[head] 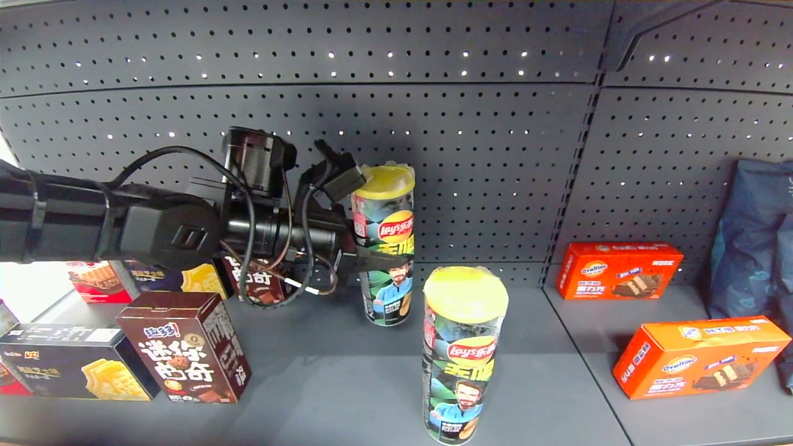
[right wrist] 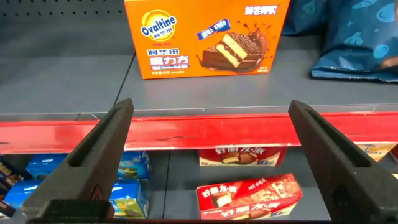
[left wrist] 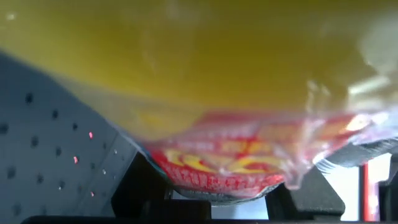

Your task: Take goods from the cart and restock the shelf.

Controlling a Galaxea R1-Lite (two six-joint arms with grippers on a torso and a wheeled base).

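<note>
A tall chips can (head: 385,241) with a yellow lid stands upright near the back of the grey shelf (head: 322,378). My left gripper (head: 376,218) comes in from the left and is shut on it, one finger behind the can and one across its front. In the left wrist view the can (left wrist: 217,93) sits right against the camera between the dark fingers (left wrist: 142,190). A second matching can (head: 463,353) stands free nearer the front. My right gripper (right wrist: 211,112) is open with nothing in it, facing the shelf's red front rail (right wrist: 211,132).
Brown and black snack boxes (head: 186,356) stand at the left of the shelf. Two orange boxes (head: 700,356) lie on the right bay beside a blue bag (head: 753,241). An orange box (right wrist: 202,37) sits above the rail, red boxes (right wrist: 249,196) on the shelf below.
</note>
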